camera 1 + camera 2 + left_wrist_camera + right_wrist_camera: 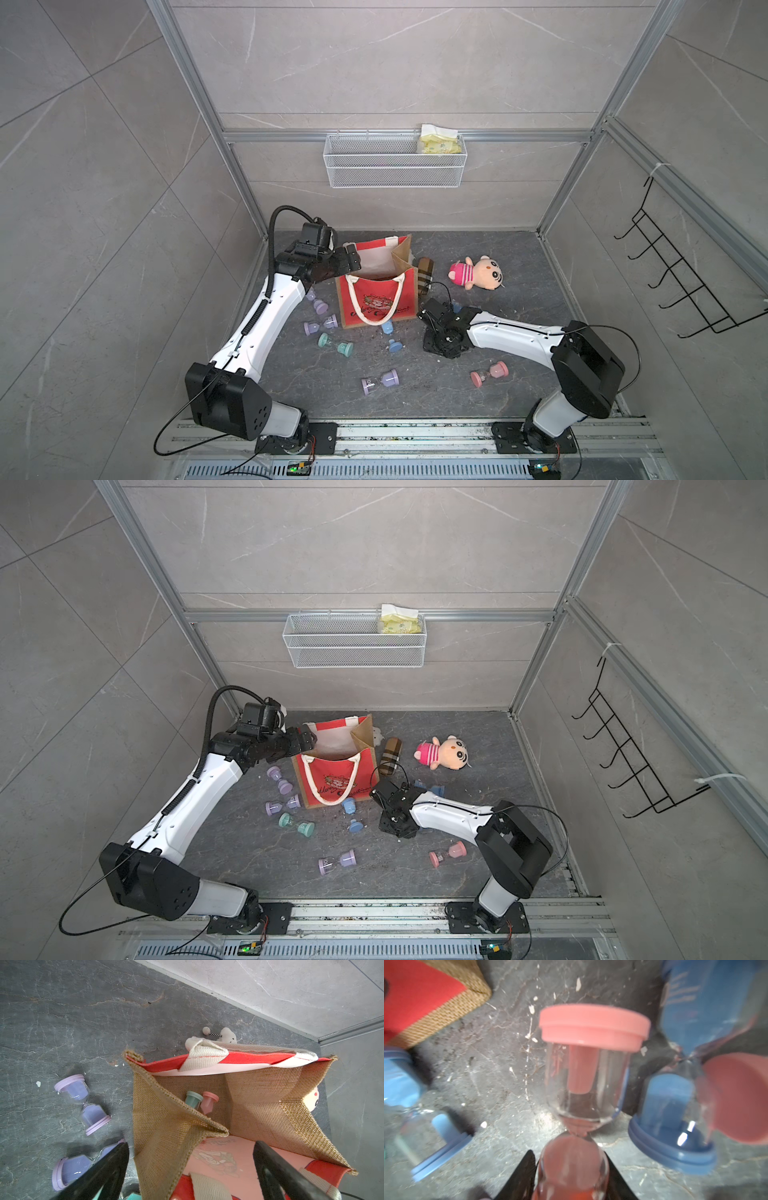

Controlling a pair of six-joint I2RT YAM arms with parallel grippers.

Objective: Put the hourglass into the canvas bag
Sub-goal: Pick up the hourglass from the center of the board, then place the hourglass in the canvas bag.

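Pink hourglass [585, 1068] held outside canvas bag [409, 291]

Right gripper [569, 1156] pinches one bulb of it, near the upright bag. Left gripper [191, 1145] is spread wide, straddling the burlap side panel [166, 1126] at the open rim.

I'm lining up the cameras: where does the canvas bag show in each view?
Top view: canvas bag stands mid-floor between the arms.
Top view: canvas bag likewise mid-floor.
Left wrist: open mouth seen from above, close up.
Right wrist: one corner only, past the gripped pink hourglass.
Shared landmark: dark stone floor, in all four.
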